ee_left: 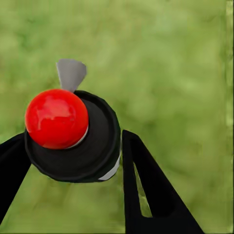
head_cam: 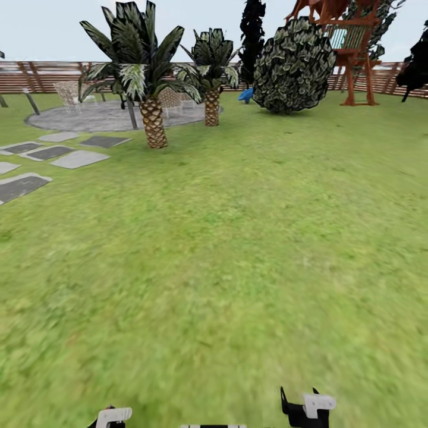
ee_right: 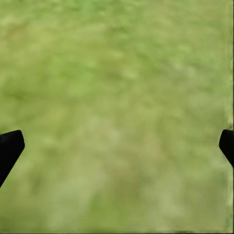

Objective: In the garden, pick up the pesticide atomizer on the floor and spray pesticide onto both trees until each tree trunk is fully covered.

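Note:
My left gripper [ee_left: 73,168] is shut on the pesticide atomizer [ee_left: 92,136], a black round cap with a red ball on top and a grey nozzle, held above the grass. Parts of the left gripper [head_cam: 113,416] and the right gripper [head_cam: 306,410] peek in at the bottom edge of the head view. In its wrist view, the right gripper [ee_right: 117,146] stands open over bare lawn with nothing between its fingertips [ee_right: 9,146]. The garden lawn [head_cam: 238,238] stretches ahead. The two pale-trunked trees are out of view.
Two short palms [head_cam: 153,122] [head_cam: 211,107] stand ahead on the left, beside grey stepping stones [head_cam: 77,158] and a round paved patio [head_cam: 101,116]. A round leafy bush [head_cam: 294,68], a black conifer [head_cam: 252,30] and a wooden play tower [head_cam: 351,47] stand before the slat fence [head_cam: 35,76].

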Controlling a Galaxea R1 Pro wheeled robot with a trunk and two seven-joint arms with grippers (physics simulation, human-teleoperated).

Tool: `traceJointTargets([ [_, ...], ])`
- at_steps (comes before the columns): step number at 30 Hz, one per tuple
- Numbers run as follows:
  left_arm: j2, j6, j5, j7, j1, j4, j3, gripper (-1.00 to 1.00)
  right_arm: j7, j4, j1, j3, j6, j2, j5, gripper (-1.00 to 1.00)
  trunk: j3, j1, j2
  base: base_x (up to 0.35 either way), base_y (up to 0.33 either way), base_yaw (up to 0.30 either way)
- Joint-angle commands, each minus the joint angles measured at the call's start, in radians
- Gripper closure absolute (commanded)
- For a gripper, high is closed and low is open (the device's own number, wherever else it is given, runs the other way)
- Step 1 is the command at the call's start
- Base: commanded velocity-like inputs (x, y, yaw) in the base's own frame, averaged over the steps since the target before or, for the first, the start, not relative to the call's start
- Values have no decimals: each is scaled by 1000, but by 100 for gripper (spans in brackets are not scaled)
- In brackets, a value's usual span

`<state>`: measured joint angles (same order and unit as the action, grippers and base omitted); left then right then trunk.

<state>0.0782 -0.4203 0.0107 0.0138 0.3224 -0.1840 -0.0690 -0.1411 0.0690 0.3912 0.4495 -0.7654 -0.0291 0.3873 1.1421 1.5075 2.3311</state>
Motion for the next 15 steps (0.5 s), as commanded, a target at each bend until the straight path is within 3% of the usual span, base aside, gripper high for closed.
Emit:
traceJointTargets([
  [1,0,0,0,0,0,0,0,100,0,0,0,0,0,0,0,-100,0,0,0,0,-276,-300],
  [15,0,0,0,0,0,0,0,100,1,0,0,0,0,-1,0,-100,-1,0,0,24,-276,-300],
])
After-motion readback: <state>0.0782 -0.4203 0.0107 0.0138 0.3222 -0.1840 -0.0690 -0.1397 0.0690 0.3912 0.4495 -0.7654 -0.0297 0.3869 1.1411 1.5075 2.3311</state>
